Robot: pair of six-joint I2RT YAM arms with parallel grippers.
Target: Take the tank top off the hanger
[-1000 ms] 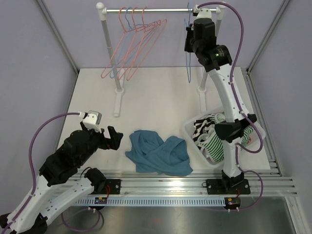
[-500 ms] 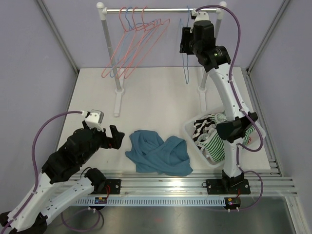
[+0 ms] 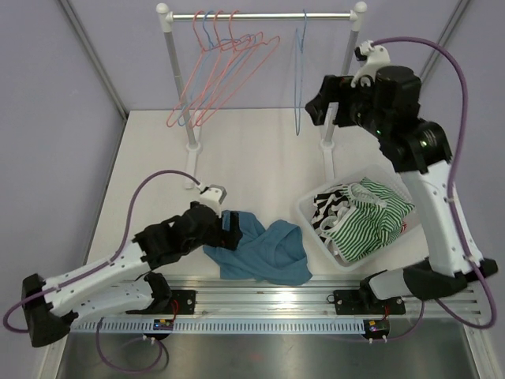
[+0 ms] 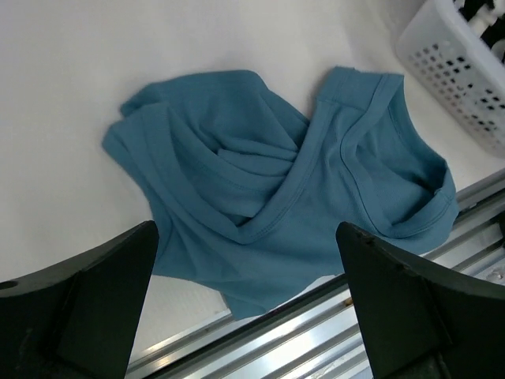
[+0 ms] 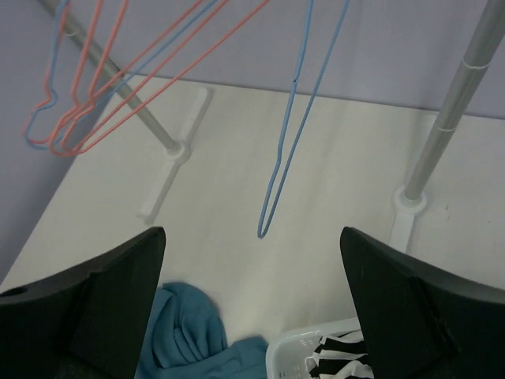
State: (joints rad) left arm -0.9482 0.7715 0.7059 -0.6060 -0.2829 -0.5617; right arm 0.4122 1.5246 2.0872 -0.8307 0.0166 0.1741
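Observation:
The blue tank top (image 3: 264, 249) lies crumpled on the table near the front edge, off any hanger; the left wrist view shows the tank top (image 4: 268, 189) close below. My left gripper (image 3: 230, 227) hovers open over its left edge, and the left gripper (image 4: 248, 316) has nothing between its fingers. A bare blue hanger (image 3: 298, 79) hangs from the rail at the back right. My right gripper (image 3: 318, 106) is open and empty, just right of the hanger and apart from it. In the right wrist view the hanger (image 5: 288, 134) dangles ahead of the right gripper (image 5: 252, 316).
Several pink and blue hangers (image 3: 225, 71) hang at the rail's left end. The rack's posts (image 3: 175, 71) stand on the table's back half. A white basket (image 3: 309, 215) of striped clothes sits at the right front. An aluminium rail (image 3: 316, 288) runs along the front edge.
My right gripper opened, let go of the blue hanger and drew back to the right. My left arm reached forward and right to the tank top.

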